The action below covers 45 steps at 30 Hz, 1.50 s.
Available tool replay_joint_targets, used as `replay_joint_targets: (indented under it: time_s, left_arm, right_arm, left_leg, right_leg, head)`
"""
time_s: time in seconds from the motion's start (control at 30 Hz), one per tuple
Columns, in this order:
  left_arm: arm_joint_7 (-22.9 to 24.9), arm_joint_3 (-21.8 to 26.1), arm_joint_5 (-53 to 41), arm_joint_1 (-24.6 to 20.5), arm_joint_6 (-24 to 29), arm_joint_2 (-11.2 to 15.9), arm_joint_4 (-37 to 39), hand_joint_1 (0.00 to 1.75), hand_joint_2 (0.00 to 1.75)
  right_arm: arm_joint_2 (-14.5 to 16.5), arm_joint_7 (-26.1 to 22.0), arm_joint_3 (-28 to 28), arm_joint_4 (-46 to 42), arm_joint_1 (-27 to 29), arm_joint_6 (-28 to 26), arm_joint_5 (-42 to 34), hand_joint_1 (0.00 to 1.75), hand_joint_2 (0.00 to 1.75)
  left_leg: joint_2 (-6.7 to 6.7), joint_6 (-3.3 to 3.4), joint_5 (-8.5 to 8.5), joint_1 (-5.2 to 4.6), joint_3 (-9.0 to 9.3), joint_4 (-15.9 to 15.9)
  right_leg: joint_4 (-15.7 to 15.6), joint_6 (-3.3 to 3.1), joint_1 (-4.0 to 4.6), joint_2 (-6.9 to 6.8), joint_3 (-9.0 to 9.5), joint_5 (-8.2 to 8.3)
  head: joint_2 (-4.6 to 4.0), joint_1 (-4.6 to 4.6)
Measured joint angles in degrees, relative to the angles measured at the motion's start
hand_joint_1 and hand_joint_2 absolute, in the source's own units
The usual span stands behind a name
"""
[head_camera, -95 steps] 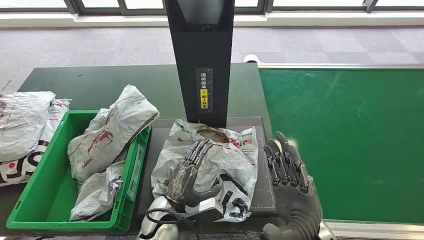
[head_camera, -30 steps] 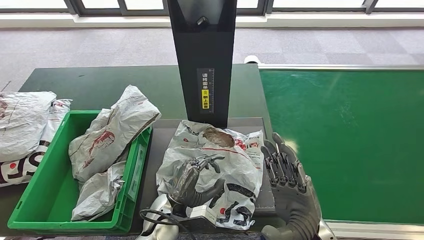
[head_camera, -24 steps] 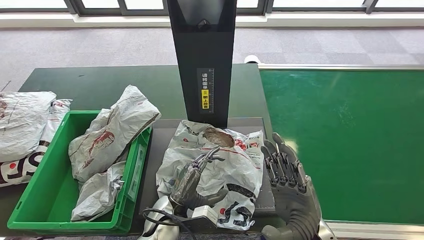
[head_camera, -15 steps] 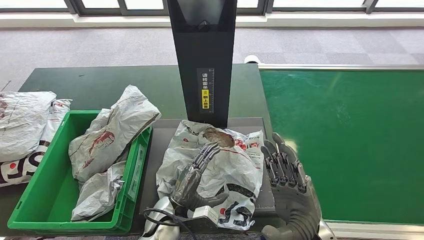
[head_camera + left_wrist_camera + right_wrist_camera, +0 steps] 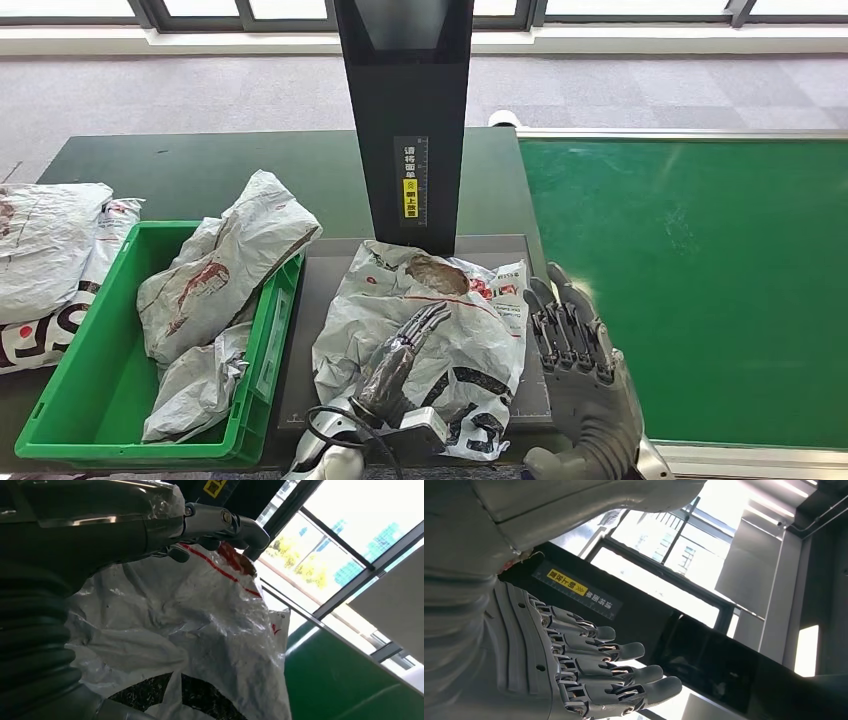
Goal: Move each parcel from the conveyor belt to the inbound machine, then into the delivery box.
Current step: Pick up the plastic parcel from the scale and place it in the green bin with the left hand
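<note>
Since half a second ago the left hand (image 5: 400, 360) has drawn back toward the robot along the parcel (image 5: 460, 310), fingers now stretched out flat and apart, gripping nothing; a second ago they were curled over the wrapping. The parcel, a crumpled grey-white mailer with red and black print, has not shifted: it lies on the dark platform of the inbound machine (image 5: 310, 300), at the foot of its black column.

Head view: right hand (image 5: 572, 335) stands upright just beside the parcel's right edge, fingers straight and together, holding nothing, at the border of the green conveyor belt (image 5: 700, 280). Green delivery box (image 5: 70, 400) sits left of the platform with two mailers (image 5: 215, 275) in it.

Left wrist view adds the close underside: left hand (image 5: 150, 520) fingers extended above the wrinkled parcel (image 5: 210, 610); contact cannot be judged.

Right wrist view: right hand (image 5: 589, 665) extended, the column's yellow label (image 5: 569, 586) behind it.
</note>
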Motion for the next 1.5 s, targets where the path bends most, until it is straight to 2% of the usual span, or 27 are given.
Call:
replay_joint_targets:
  time_s: [0.13,0.27,0.33,0.47,0.67,0.7,0.8,0.83,1.1,1.5]
  left_arm:
    - [2.43,0.0,-2.01,-3.12,-1.9,-0.61,6.51,0.0,0.0]
    - [7.69,-0.29,-7.66,-6.68,-8.1,-1.51,15.35,0.0,0.0]
    - [8.98,-0.92,-9.66,-8.37,-9.2,-1.98,19.41,0.0,0.0]
    - [9.55,-1.77,-10.47,-10.71,-8.69,-2.62,24.71,0.0,1.75]
    - [9.52,-1.92,-10.67,-11.88,-6.42,-3.02,28.04,0.0,1.75]
    - [9.37,-1.99,-10.73,-11.98,-5.82,-3.09,28.19,0.05,1.75]
    - [8.52,-2.16,-10.77,-12.13,-3.69,-3.25,28.27,1.36,1.75]
    - [8.26,-2.17,-10.77,-12.15,-3.13,-3.28,28.26,1.75,1.75]
    - [5.9,-2.19,-9.64,-11.13,5.8,-3.15,24.28,1.75,1.75]
    - [5.18,-2.16,-9.48,-9.63,7.99,-2.59,18.12,1.75,1.75]
  right_arm:
    - [-0.02,0.0,0.0,0.0,-0.01,-0.31,-0.48,0.0,1.75]
    - [-0.09,0.01,0.0,0.39,-0.68,0.26,-1.13,0.0,1.75]
    - [-0.17,0.02,0.0,0.75,-1.15,0.57,-1.42,0.0,1.75]
    - [-0.3,0.04,0.02,1.41,-1.65,0.82,-1.84,0.0,1.75]
    - [-0.52,0.06,0.22,2.35,-2.4,0.85,-2.14,0.0,1.75]
    - [-0.54,0.07,0.26,2.46,-2.46,0.83,-2.16,0.0,1.75]
    - [-0.55,0.07,0.31,2.54,-2.53,0.73,-2.13,0.0,1.75]
    - [-0.55,0.07,0.31,2.54,-2.53,0.71,-2.1,0.0,1.75]
    - [-0.55,0.04,0.33,2.54,-2.13,-0.35,-1.34,0.0,1.75]
    - [-0.55,0.0,0.37,2.54,-1.57,-0.99,-0.8,0.0,1.75]
  left_leg:
    - [0.0,0.0,0.0,0.0,0.0,0.0]
    - [-0.05,0.01,0.0,0.0,0.04,0.0]
    - [-0.15,0.02,-0.02,-0.01,0.13,0.0]
    - [-0.31,0.12,-0.21,-0.01,0.2,-0.02]
    - [-0.33,0.14,-0.53,-0.02,0.89,-0.02]
    - [-0.33,0.14,-0.55,-0.02,0.94,-0.02]
    - [-0.33,0.11,-0.57,-0.03,1.03,-0.02]
    - [-0.33,0.11,-0.57,-0.03,1.03,-0.02]
    - [-0.29,0.04,-0.44,-0.02,1.07,0.0]
    - [-0.32,0.01,-0.36,-0.02,0.62,0.0]
  right_leg:
    - [0.0,0.0,0.0,0.0,0.01,0.0]
    - [0.0,0.01,-0.01,-0.03,0.1,-0.01]
    - [-0.01,0.03,-0.01,-0.11,0.27,-0.06]
    - [-0.04,0.11,-0.02,-0.28,0.83,-0.35]
    - [-0.05,0.12,-0.03,-0.31,1.59,-0.64]
    - [-0.05,0.12,-0.04,-0.31,1.64,-0.65]
    - [-0.05,0.09,-0.04,-0.3,1.76,-0.66]
    - [-0.05,0.09,-0.04,-0.3,1.77,-0.66]
    - [0.0,0.05,-0.03,-0.25,1.32,-0.54]
    - [0.02,0.04,-0.03,-0.25,0.79,-0.46]
  head:
    - [0.0,0.01]
    - [0.0,0.01]
    - [0.0,0.0]
    - [0.0,0.01]
    - [0.0,0.01]
    - [0.0,0.01]
    - [0.0,0.01]
    - [0.0,0.01]
    - [0.0,0.01]
    - [0.0,0.01]
